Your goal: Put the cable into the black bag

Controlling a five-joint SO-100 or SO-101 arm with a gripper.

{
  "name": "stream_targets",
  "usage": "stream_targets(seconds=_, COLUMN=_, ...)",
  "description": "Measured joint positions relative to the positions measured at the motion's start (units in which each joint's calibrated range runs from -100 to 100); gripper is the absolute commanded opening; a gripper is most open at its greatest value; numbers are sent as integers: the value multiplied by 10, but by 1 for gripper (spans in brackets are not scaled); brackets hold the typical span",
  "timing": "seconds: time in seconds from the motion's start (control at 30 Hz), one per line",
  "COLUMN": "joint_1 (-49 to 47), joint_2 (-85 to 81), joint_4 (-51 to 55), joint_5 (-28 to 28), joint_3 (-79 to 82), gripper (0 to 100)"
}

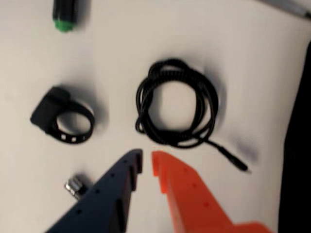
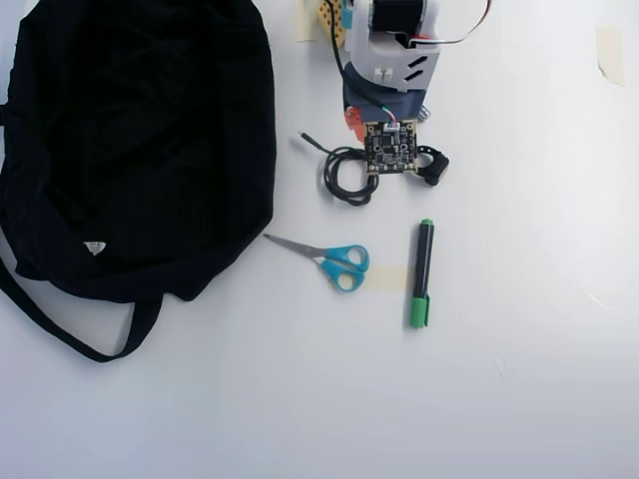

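Observation:
In the wrist view the cable (image 1: pixel 177 102) lies on the white table as a small round black coil. Its short straight end (image 1: pixel 233 160) points to the lower right. My gripper (image 1: pixel 146 158) hovers just short of the coil's near edge, with one dark blue finger and one orange finger. The tips stand almost together, only a thin slit between them, and hold nothing. In the overhead view the cable (image 2: pixel 344 175) lies partly under the arm's wrist board (image 2: pixel 391 147). The black bag (image 2: pixel 140 140) spreads over the upper left, and its edge (image 1: pixel 299 145) shows at the wrist view's right.
A small black ring-shaped strap (image 1: pixel 63 119) lies left of the coil, with a small metal piece (image 1: pixel 75 187) below it. Blue-handled scissors (image 2: pixel 329 259) and a green-capped marker (image 2: pixel 421 274) lie in front of the arm. The bag's long strap (image 2: pixel 70 334) loops at lower left.

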Motion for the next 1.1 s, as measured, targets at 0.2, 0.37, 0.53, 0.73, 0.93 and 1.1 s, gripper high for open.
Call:
stream_targets(seconds=0.2, joint_1=0, joint_2=0, joint_4=42, joint_5=16, joint_3=0, gripper=3)
stream_targets(seconds=0.37, joint_1=0, joint_2=0, joint_4=55, joint_5=42, joint_3=0, gripper=3)
stream_targets(seconds=0.53, joint_1=0, joint_2=0, joint_4=55, joint_5=68, joint_3=0, gripper=3)
stream_targets(seconds=0.73, joint_1=0, joint_2=0, joint_4=55, joint_5=99, joint_3=0, gripper=3)
stream_targets(seconds=0.93, joint_1=15, joint_2=0, joint_4=55, joint_5=136, joint_3=0, gripper=12)
stream_targets(seconds=1.1, joint_1=41, joint_2=0, joint_4=55, joint_5=167, joint_3=0, gripper=24)
